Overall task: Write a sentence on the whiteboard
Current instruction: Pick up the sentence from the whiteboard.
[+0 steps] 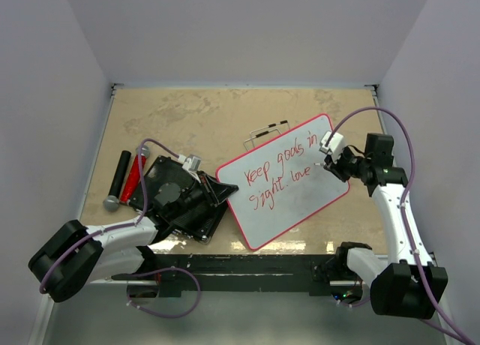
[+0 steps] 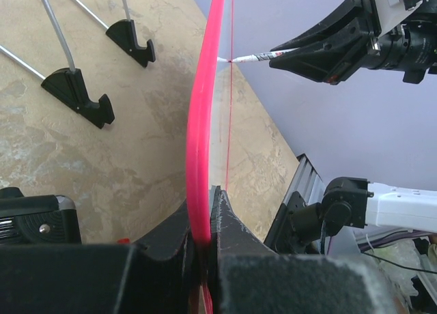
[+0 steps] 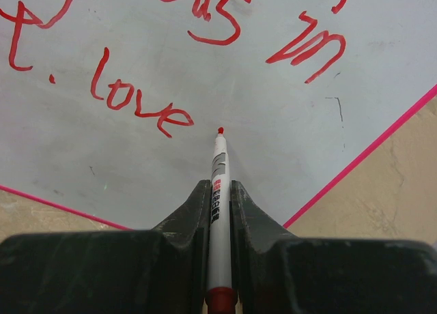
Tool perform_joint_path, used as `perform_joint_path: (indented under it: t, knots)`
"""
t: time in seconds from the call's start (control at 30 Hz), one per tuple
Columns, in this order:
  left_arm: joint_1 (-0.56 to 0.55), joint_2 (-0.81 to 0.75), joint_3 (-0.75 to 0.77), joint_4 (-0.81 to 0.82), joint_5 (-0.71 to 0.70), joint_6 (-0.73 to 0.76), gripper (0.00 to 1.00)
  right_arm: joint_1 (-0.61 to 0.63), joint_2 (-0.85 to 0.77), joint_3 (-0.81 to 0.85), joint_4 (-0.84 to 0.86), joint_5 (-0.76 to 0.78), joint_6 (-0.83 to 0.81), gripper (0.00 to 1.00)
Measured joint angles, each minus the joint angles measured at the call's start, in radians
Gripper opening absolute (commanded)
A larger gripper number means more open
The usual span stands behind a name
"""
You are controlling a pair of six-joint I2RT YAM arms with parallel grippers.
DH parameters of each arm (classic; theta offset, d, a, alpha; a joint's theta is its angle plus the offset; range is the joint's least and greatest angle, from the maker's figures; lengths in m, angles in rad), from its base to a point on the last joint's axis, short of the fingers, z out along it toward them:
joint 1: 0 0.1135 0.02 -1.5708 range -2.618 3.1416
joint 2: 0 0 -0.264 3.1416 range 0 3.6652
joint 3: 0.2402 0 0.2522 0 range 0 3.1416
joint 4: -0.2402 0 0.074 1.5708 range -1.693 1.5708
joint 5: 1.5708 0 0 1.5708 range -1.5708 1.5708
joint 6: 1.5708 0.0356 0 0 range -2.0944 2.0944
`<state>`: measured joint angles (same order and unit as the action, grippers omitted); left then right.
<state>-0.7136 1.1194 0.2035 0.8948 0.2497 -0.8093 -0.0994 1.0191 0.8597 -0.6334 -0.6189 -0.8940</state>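
Tan mottled table (image 1: 187, 112), grey walls round it. Right gripper (image 3: 218, 191) is clamped on a white marker (image 3: 218, 164), red tip forward. The tip sits just right of the last "e" in "love", at or just off the surface; contact isn't certain from the wrist view. Left gripper (image 2: 203, 222) is clamped on the red rim of the whiteboard (image 2: 199, 123), steadying it at its left corner. The whiteboard lies mid-table, skewed, between the two arms and beside a black ribbed slab (image 1: 176, 199).

The sentence (image 1: 279, 171) reads "Keep goals in" / "sight. love" in red, so the step in hand looks like mid-sentence, second line, next word due. Next move calls for the tip down with light pressure, a start after a word gap, and strokes kept inside the right rim, as little room is left on that line. The marker barrel carries a printed label, too small to read.
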Motion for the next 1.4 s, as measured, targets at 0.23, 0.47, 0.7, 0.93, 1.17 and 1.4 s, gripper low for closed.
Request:
perform_joint_path:
  t: [0.23, 0.47, 0.7, 0.93, 1.17, 1.4]
  knots:
    - [0.000, 0.003, 0.000, -0.001, -0.003, -0.010, 0.00, -0.001, 0.004, -0.003, -0.039, 0.015, -0.045, 0.00]
    - [0.000, 0.007, 0.000, 0.002, -0.003, -0.010, 0.00, -0.001, 0.002, -0.010, -0.063, 0.026, -0.066, 0.00]
    - [0.000, 0.006, 0.000, 0.001, -0.003, -0.010, 0.00, -0.001, 0.004, -0.008, -0.048, 0.026, -0.025, 0.00]
    - [0.000, 0.006, 0.000, 0.001, -0.003, -0.011, 0.00, -0.001, 0.007, 0.000, 0.006, 0.027, 0.035, 0.00]
    - [0.000, 0.006, 0.000, 0.002, -0.002, -0.010, 0.00, -0.001, 0.002, 0.000, 0.057, 0.065, 0.074, 0.00]
    - [0.000, 0.007, 0.000, 0.002, -0.002, -0.010, 0.00, -0.001, 0.008, 0.000, 0.011, 0.086, 0.014, 0.00]
